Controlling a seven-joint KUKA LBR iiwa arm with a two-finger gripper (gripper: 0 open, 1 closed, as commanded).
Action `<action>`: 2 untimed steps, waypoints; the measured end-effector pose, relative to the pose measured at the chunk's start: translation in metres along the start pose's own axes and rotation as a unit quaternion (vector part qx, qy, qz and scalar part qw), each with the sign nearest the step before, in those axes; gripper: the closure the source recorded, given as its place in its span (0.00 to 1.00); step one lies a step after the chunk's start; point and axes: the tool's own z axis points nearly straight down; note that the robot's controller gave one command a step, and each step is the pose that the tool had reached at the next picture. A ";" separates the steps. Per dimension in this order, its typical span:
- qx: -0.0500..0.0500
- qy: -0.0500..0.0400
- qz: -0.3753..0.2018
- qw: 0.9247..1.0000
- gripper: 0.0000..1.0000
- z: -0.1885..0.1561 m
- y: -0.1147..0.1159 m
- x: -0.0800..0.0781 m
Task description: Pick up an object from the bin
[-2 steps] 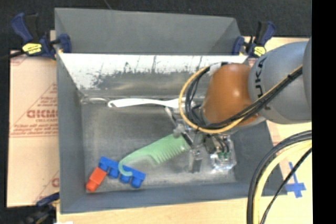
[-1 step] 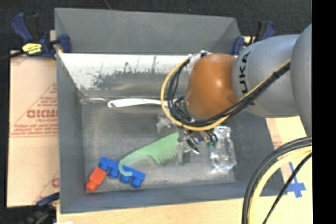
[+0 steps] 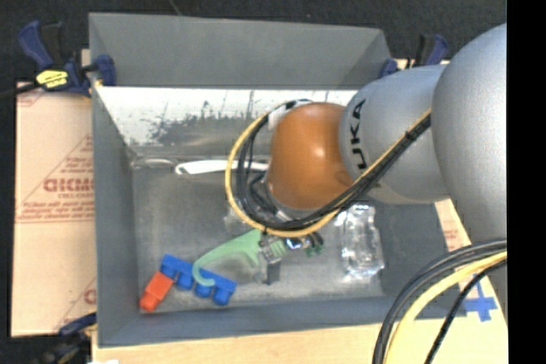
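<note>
Tool hangs low over the front half of the grey bin, directly below the orange cover on the robot's wrist. The cover and the looped cables mask almost the whole of it, so whether it is open or closed cannot be told, nor whether it has hold of anything.

Nearest thing: a pale green curved piece, lying on the bin floor. Its long axis runs from a hooked end at lower left up to a broader end at upper right, and that upper-right end meets the dark lower part of the tool. From here the piece therefore extends away from the tool toward the view's left and slightly toward the front wall. Contact between the two looks likely – it cannot be confirmed, since the junction falls in the cover's shadow.

Further left along the same line lie two blue pieces, one just beside the green hook and one at its far side, and an orange block touching the outer blue piece near the front left corner. A clear plastic piece rests just to the right of the tool, apart from the green piece. A long white strip lies by the back wall, its right end cut off behind the cables.

Judgement: any lift turns on the green piece's upper-right end – the only part within the tool's reach.
</note>
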 end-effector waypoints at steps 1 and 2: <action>0.004 -0.004 0.010 1.000 0.00 0.031 -0.018 -0.003; 0.001 -0.005 0.048 0.999 1.00 0.030 -0.029 -0.006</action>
